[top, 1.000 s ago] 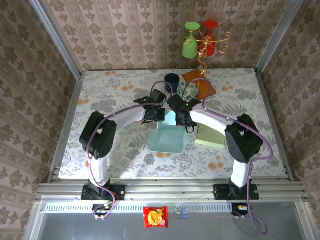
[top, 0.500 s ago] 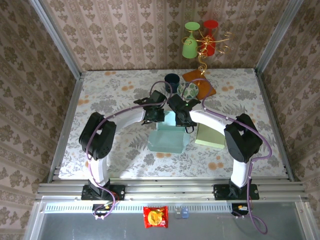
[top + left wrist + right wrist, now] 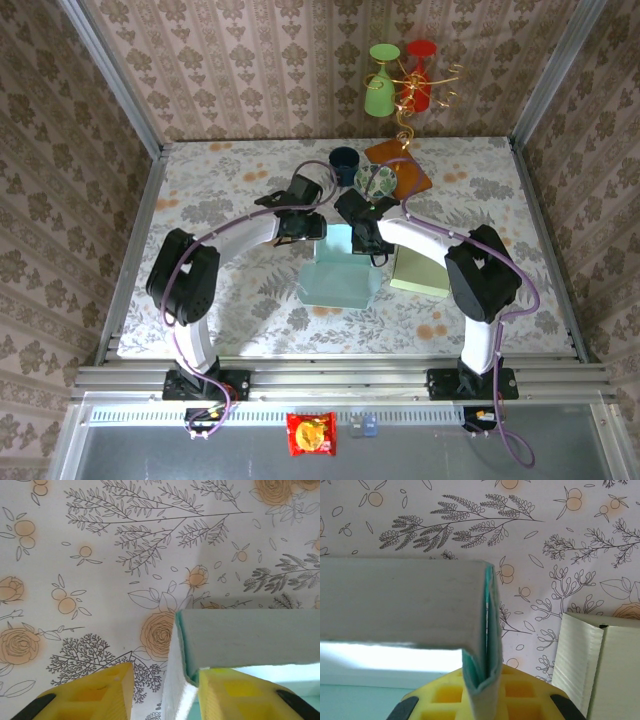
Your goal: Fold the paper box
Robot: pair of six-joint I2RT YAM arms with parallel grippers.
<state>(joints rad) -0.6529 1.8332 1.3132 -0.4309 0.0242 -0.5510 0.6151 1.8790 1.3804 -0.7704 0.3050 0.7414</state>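
The paper box (image 3: 340, 275) is teal and lies mid-table with its far wall folded up. My left gripper (image 3: 310, 228) is at the box's far left corner. In the left wrist view its yellow fingers (image 3: 100, 695) stand apart. The corner of the box wall (image 3: 250, 637) sits loose between them, beside the right finger. My left gripper (image 3: 165, 692) is open. My right gripper (image 3: 365, 238) is at the far right corner. There my right gripper (image 3: 485, 700) is shut on the doubled-over teal side wall (image 3: 487, 645) of the paper box.
A pale green box (image 3: 420, 272) lies just right of the paper box, seen close in the right wrist view as the pale green box (image 3: 600, 665). Behind stand a dark cup (image 3: 344, 160), a patterned bowl (image 3: 378, 180), an orange board (image 3: 405, 170) and hanging goblets (image 3: 400, 85).
My left gripper has opened and let go of the box wall, and the left arm has swung outward. The right gripper keeps its grip.
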